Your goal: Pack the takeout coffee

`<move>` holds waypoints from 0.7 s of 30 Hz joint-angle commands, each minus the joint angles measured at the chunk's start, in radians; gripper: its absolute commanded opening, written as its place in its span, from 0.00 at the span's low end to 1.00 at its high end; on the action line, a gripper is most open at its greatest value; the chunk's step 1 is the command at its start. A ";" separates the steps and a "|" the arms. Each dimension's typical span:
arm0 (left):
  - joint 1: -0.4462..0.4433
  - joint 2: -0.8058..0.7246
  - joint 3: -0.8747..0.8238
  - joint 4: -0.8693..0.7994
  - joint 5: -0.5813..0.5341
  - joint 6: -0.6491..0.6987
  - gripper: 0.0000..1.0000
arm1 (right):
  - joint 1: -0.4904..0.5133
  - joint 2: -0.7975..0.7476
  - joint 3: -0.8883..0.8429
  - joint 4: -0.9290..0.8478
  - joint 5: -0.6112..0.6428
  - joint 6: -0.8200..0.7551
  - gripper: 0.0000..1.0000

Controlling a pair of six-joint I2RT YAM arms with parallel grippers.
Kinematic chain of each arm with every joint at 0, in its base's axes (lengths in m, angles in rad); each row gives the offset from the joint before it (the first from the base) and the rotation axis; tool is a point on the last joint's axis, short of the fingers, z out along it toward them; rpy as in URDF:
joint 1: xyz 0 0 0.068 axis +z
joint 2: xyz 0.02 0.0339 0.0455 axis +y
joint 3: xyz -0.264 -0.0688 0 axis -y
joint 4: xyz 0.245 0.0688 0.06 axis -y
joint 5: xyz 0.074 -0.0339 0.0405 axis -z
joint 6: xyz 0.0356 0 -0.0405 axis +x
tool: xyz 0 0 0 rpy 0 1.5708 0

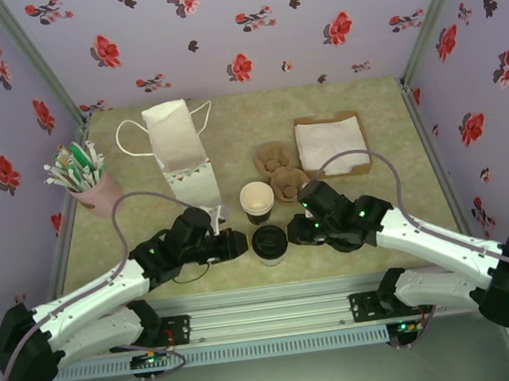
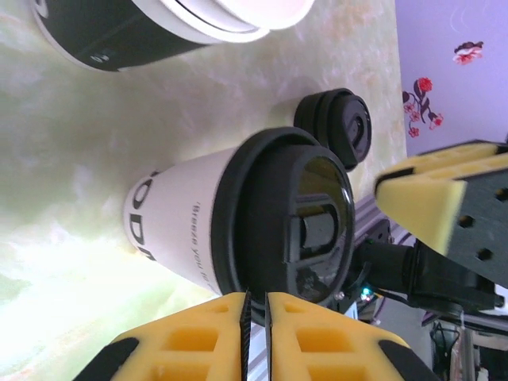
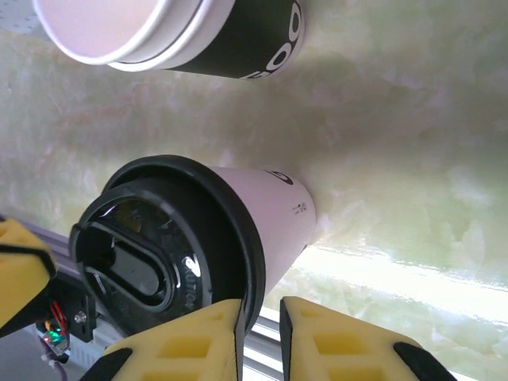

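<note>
Two claws flanked the takeout coffee (image 1: 269, 242), the left gripper (image 1: 235, 244) and the right gripper (image 1: 303, 231), each with its fingers nearly closed and clamped on nothing. The coffee stood upright near the table's (image 1: 392, 184) front edge, long axis vertical, black lid (image 3: 135, 262) up. Its pale wall bore large dark letters, cut off, and small script starting "Breeze You". Just behind it stood an unlidded cup (image 1: 256, 198), and farther back a white paper bag (image 1: 177, 153).

Green marbled table (image 1: 247, 122) — lidded coffee cup (image 1: 269, 242), open cup (image 1: 256, 198) (cream inside), white paper bag (image 1: 179, 153), napkin tray (image 1: 323, 117)
</note>
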 commanded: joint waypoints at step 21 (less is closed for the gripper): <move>0.069 0.122 0.039 -0.019 -0.004 0.097 0.10 | 0.011 0.161 -0.024 0.069 -0.031 0.000 0.10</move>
